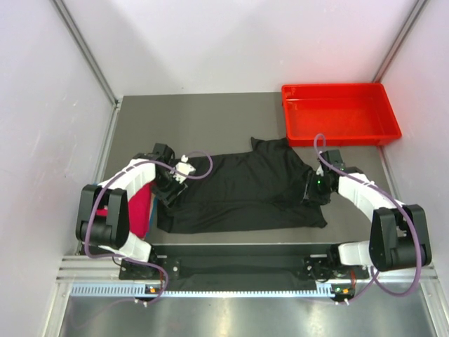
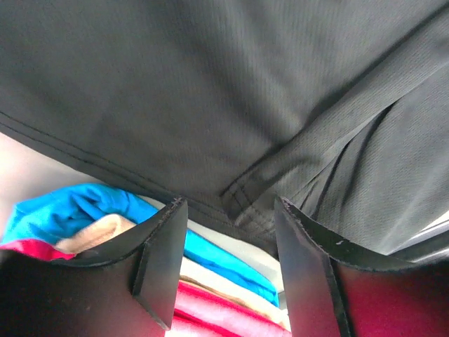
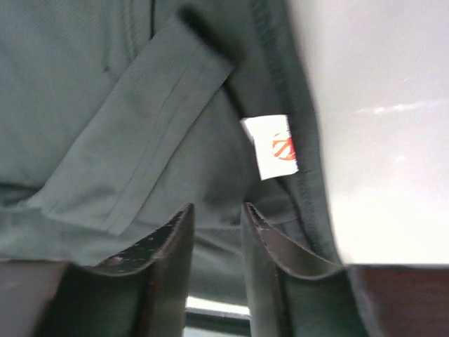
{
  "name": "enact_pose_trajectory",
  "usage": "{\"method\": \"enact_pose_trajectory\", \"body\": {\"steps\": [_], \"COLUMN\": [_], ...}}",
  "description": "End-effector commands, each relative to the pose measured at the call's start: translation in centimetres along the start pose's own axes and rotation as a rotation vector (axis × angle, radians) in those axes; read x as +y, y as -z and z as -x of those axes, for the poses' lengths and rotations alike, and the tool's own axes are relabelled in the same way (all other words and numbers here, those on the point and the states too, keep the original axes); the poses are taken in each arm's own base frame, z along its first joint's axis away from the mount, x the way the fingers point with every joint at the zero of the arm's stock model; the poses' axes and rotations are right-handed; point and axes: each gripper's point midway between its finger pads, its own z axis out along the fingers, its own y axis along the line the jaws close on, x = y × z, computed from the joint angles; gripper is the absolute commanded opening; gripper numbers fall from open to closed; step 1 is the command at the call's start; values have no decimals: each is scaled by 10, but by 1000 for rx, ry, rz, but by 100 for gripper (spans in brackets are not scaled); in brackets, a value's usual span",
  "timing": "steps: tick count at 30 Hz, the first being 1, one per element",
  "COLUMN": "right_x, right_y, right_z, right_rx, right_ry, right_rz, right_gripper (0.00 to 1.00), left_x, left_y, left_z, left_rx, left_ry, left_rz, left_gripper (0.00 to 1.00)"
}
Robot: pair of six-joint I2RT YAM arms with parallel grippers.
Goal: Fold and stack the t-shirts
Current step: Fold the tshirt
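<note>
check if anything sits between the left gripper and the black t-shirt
Nothing visible does. The left gripper hangs open right at the hem of the black t-shirt; the blue t-shirt and red t-shirt lie beside it.

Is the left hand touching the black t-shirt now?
Cannot tell. The left wrist view shows the left hand open at the hem of the black t-shirt, but not whether its tips touch the cloth. The top view is too coarse.

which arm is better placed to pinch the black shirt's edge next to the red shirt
Left. The left hand hangs open over the edge of the black t-shirt, beside the red shirt; the right hand is at the opposite side.
</note>
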Motion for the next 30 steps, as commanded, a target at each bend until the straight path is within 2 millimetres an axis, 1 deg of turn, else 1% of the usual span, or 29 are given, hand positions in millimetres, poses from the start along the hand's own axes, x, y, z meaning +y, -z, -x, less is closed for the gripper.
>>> {"method": "enact_pose_trajectory", "body": {"steps": [1, 2, 3, 4, 5, 6, 8, 9, 11, 12, 13, 15, 16, 17, 18, 19, 21, 22, 23, 25, 26, 27, 28, 30], "right_x": [-17, -21, -26, -28, -33, -35, -38, -41, -44, -47, -48, -46, -52, -51, -52, -52, -56, -58, -60, -63, -65, -66, -67, -69], "right_y": [-3, -4, -5, -6, -11, -12, -13, -12, -13, -14, -16, -21, -22, -27, -30, -32, -37, -39, -39, -37, -36, -35, -33, -31], "right_z": [18, 19, 17, 17, 13, 14, 20, 23, 26, 27, 26, 26, 27, 23, 22, 23, 21, 20, 21, 23, 25, 26, 28, 30], "right_rx": [-88, -96, -93, -97, -82, -81, -89, -98, -108, -107, -96, -90, -91, -68, -61, -64, -50, -50, -55, -72, -83, -90, -104, -115], "right_ry": [-23, -30, -33, -32, -37, -49, -62, -74, -92, -109, -117, -121, -153, -164, -168, -169, -174, -179, -190, -200, -208, -210, -215, -218], "right_rz": [-59, -69, -87, -99, -118, -117, -131, -138, -138, -139, -138, -121, -120, -108, -105, -104, -117, -125, -128, -132, -136, -140, -144, -146], "right_gripper": [37, 42, 50, 52, 54, 55, 56, 56, 56, 56, 56, 55, 53, 51, 46, 44, 41, 41, 41, 39, 39, 36, 34, 31], "left_x": [4, 2, 1, -2, -4, -7, -14, -17, -25, -26, -27, -29, -29, -27, -21, -16, 0, 15, 25, 38, 41, 43, 45, 44], "left_y": [1, 0, -1, -2, -3, -5, -9, -11, -11, -11, -10, -9, -9, -8, -9, -10, -9, -7, -4, 1, 2, 5, 7, 10], "left_z": [-11, -14, -15, -17, -17, -17, -21, -23, -28, -27, -27, -24, -23, -21, -17, -15, -5, 1, 4, 12, 15, 19, 27, 36], "left_rx": [33, 42, 50, 54, 54, 58, 76, 89, 105, 104, 101, 89, 85, 80, 71, 70, 42, 32, 28, 4, -8, -28, -60, -95], "left_ry": [-15, -22, -27, -33, -35, -37, -41, -48, -59, -68, -71, -77, -75, -70, -52, -41, -15, 11, 24, 41, 42, 50, 53, 63], "left_rz": [37, 29, 23, 7, -7, -23, -53, -68, -106, -116, -118, -130, -131, -122, -88, -63, 21, 99, 152, 224, 236, 247, 254, 241], "left_gripper": [57, 57, 57, 57, 57, 49, 42, 33, 26, 3, 0, 0, 0, 0, 0, 0, 0, 0, 0, 0, 0, 0, 0, 0]}}
